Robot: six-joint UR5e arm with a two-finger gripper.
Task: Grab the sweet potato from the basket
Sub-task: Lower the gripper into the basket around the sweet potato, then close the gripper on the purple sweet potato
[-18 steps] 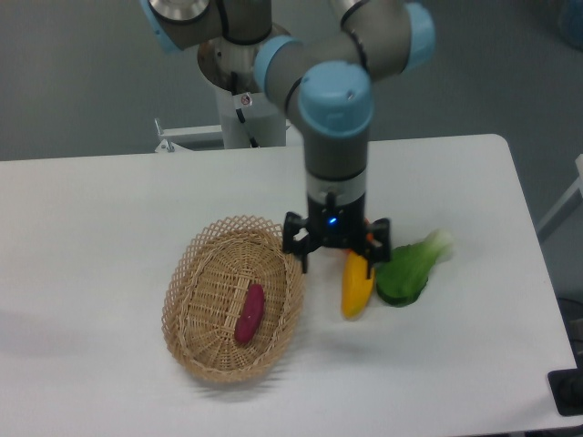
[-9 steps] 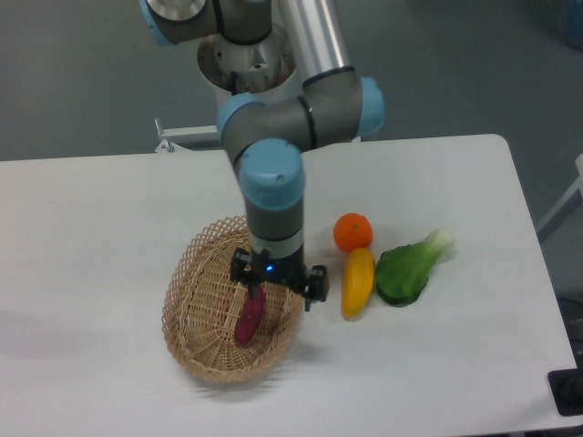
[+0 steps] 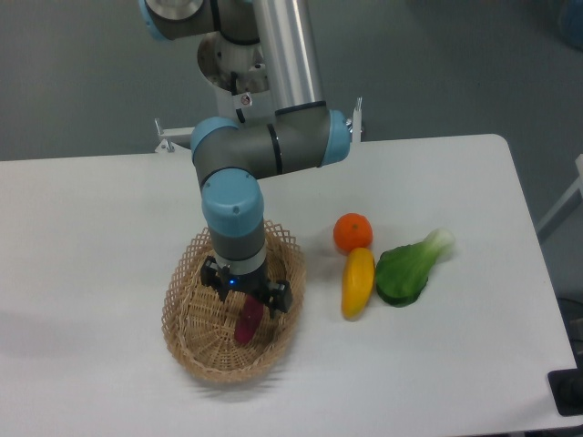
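Claw [image 3: 247, 305]: positioned inside the basket [image 3: 187, 314], directly above the upper end of the sweet potato [image 3: 247, 322]. The black claw body and wrist cover that end of the tuber. The jaws are wide apart, not clamped on the tuber; the two fingers are spread on either side of its upper end. A small blue light shows on the claw housing.

Sweet potato: lies in the basket floor, right of centre, long axis running roughly top to bottom with a slight tilt. Only its lower portion is visible, dark magenta, below the claw. Contact between claw and tuber cannot be confirmed.

Basket: oval, tan wicker with an open-weave rim, resting on the white table [image 3: 100, 218], left of centre. The arm's wrist section descends vertically into it, hiding part of the far rim.

Arm [image 3: 264, 150]: grey with light blue joint caps, reaching down from the mount at the rear edge of the table, elbow bent above the basket.

Other produce, on the table to the right of the basket and apart from it: an orange [image 3: 352, 232]; a yellow oblong fruit [image 3: 357, 282] just below it and touching or nearly touching it; a green leafy vegetable [image 3: 409, 268] with a pale stem, immediately right of the yellow fruit.
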